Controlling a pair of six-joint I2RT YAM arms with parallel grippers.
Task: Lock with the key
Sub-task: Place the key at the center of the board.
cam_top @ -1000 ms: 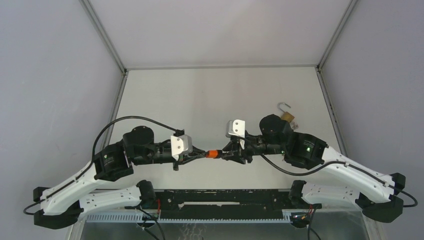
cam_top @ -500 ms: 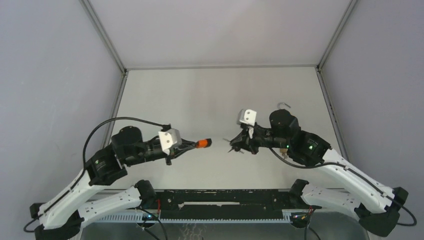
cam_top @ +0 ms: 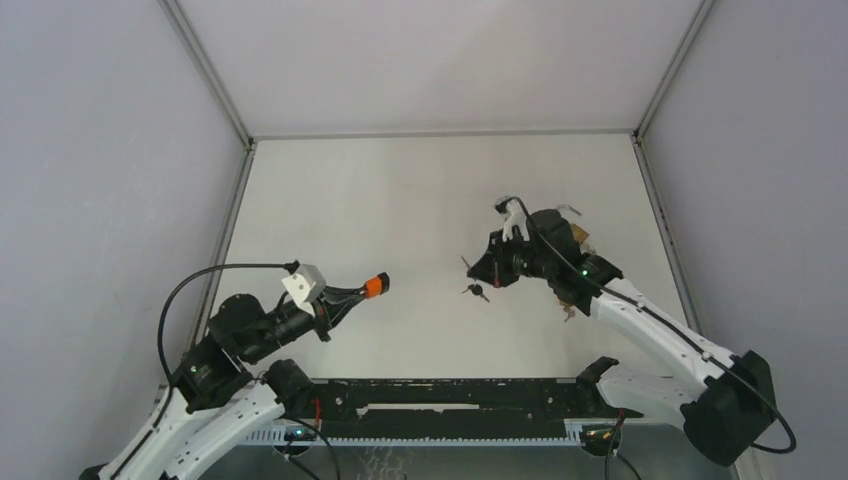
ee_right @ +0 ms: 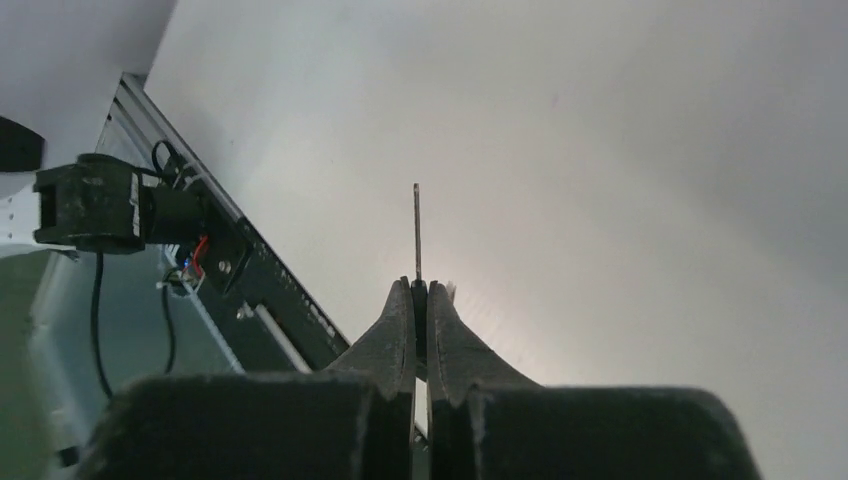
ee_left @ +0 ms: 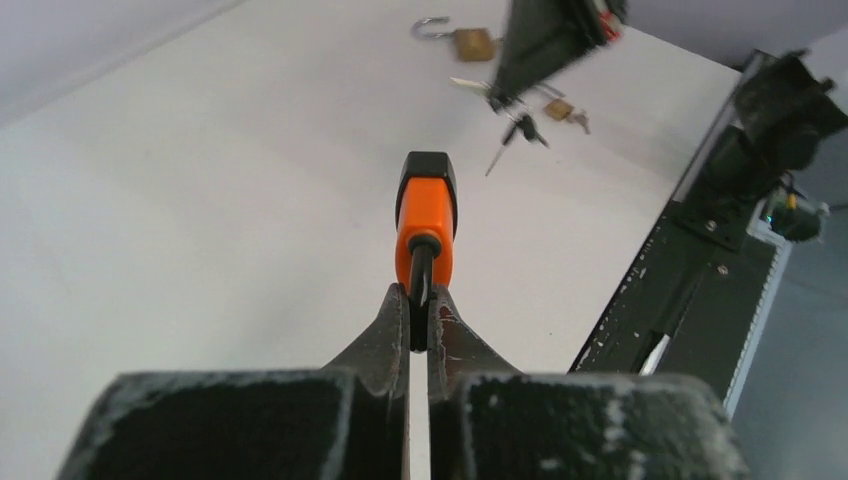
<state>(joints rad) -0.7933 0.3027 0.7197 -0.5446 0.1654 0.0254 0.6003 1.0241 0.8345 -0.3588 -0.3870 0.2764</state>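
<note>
My left gripper (cam_top: 350,293) is shut on the black shackle of a small orange padlock (cam_top: 376,285), held above the table at the near left. In the left wrist view the orange padlock (ee_left: 426,215) sticks out beyond the gripper (ee_left: 420,305). My right gripper (cam_top: 490,268) is shut on a key, with the other keys of the bunch (cam_top: 476,291) hanging below it. In the right wrist view the key's blade (ee_right: 417,232) points straight out of the gripper (ee_right: 420,290), seen edge-on. Padlock and key are well apart.
A brass padlock (cam_top: 574,230) with an open shackle lies on the table behind the right arm; it also shows in the left wrist view (ee_left: 468,42). Another small brass piece with keys (ee_left: 562,108) lies near it. A black rail (cam_top: 450,395) runs along the near edge.
The two grippers met at the middle with key and orange padlock together, then drew apart. The left arm pulled away to the left, the right arm moved right and farther back.
</note>
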